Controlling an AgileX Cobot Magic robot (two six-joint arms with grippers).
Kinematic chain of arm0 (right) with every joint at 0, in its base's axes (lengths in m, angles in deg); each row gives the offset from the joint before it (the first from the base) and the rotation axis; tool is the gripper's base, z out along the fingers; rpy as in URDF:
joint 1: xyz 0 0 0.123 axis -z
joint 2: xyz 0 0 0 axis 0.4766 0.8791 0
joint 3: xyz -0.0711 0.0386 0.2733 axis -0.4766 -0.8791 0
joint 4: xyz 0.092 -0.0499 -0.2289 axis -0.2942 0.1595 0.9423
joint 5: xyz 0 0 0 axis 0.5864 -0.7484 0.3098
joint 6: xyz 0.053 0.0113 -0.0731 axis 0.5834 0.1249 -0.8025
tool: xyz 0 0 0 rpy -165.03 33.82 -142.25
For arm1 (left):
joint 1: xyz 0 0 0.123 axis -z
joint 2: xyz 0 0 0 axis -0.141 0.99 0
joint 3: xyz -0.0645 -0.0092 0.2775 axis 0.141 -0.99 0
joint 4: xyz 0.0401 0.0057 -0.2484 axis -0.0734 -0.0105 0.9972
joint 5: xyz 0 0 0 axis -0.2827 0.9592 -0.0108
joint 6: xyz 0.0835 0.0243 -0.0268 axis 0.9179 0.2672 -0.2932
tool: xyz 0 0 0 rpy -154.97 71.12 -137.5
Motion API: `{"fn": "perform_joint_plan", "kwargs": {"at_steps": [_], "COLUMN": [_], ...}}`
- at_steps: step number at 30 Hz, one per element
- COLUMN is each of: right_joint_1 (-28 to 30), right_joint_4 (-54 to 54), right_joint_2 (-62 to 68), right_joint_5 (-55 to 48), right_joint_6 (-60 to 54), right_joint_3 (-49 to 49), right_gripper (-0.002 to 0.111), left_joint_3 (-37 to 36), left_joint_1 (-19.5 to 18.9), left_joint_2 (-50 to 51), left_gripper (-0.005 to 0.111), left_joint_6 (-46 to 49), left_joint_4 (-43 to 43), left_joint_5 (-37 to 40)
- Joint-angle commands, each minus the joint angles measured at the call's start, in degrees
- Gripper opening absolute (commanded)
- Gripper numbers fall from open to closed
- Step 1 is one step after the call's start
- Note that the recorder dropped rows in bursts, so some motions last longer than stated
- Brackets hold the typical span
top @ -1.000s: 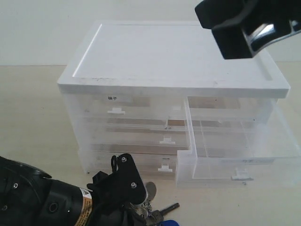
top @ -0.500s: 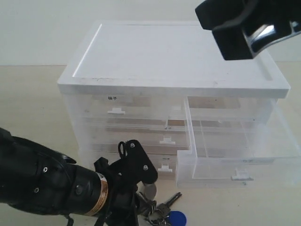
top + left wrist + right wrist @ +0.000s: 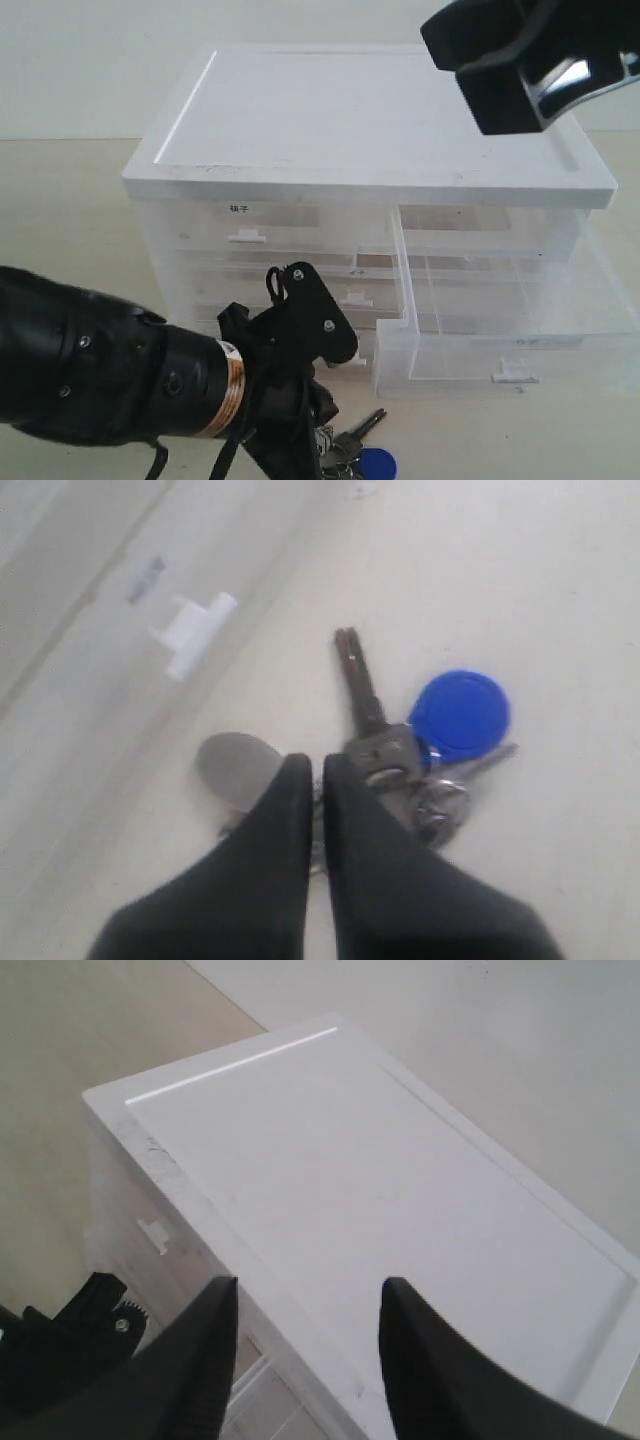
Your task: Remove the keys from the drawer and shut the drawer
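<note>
Flat on the surface [image 3: 560, 570], the keys [image 3: 375, 742], in front of the clear cabinet [image 3: 370, 120] and just off the front left corner of the drawer [image 3: 470, 352], on the side away from the surface's far edge. Round blue fob [image 3: 460, 715] next to the key shafts, grey oval tag [image 3: 235, 765] on the other side of the ring. Left hand [image 3: 317, 772] down over that ring, black fingers [image 3: 280, 860] pressed almost together with only a thin slit between them, clamped on the ring as far as can be seen. Drawer pulled well out of the right half of the cabinet, small white tab handle [image 3: 515, 372] on its front. Beside it in the left half, pushed in, a second half-width drawer with a bold black-character label [image 3: 238, 209]. Right hand [image 3: 308, 1295] up above the white top [image 3: 400, 1210] of the cabinet, toward its back right corner, fingers set wide apart and not touching the top.
</note>
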Motion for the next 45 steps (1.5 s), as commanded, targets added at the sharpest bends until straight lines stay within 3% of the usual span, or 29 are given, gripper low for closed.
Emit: {"fn": "perform_joint_plan", "kwargs": {"at_steps": [1,5,13,21,26,30,34,35,38,39,43,45], "right_joint_1": [0.08,0.08,0.08,0.08,0.08,0.08,0.08,0.08,0.08,0.08,0.08,0.08], "right_joint_4": [-0.03,-0.03,-0.15,-0.42,-0.42,-0.42,-0.42,-0.42,1.01,2.28,8.46,16.86], "right_joint_2": [-0.39,-0.39,-0.39,-0.39,-0.39,-0.39,-0.39,-0.39,-0.39,-0.39,-0.39,-0.28], "right_joint_5": [-0.16,-0.16,-0.16,-0.16,-0.40,-1.08,-1.80,-2.03,-3.16,-3.50,-4.62,-4.10], "right_joint_6": [-0.10,-0.10,-0.10,-0.10,-0.10,-0.10,-0.55,-0.55,-2.11,-2.01,-0.18,5.44], "right_joint_3": [0.30,0.30,0.30,0.30,0.30,0.30,0.30,0.30,0.30,0.30,0.04,-2.04], "right_gripper": [0.040,0.040,0.040,0.040,0.040,0.040,0.040,0.036,0.005,0.000,0.000,0.000], "left_joint_3": [-3.54,-3.72,-2.01,0.98,1.47,0.29,-5.83,-7.55,-11.08,-11.71,-12.18,-11.54], "left_joint_1": [3.43,6.73,6.71,-1.39,-2.47,-2.11,1.11,1.93,2.52,2.52,2.52,2.52], "left_joint_2": [-1.81,1.54,4.58,7.78,8.11,5.54,-4.55,-7.45,-15.02,-16.56,-18.73,-18.34], "left_gripper": [0.005,0.005,0.005,0.005,0.005,0.005,0.005,0.005,0.005,0.005,0.005,0.005], "left_joint_6": [-1.14,-1.15,-0.63,-0.31,-0.31,-0.31,-0.31,0.13,0.12,0.12,1.95,5.18], "left_joint_4": [0.62,0.62,0.62,0.62,0.51,0.46,0.46,0.46,-2.76,-3.93,-3.52,-0.80], "left_joint_5": [-5.92,-8.80,0.03,-0.47,-4.18,-5.09,-5.19,-6.20,-14.68,-17.84,-26.85,-29.69]}}
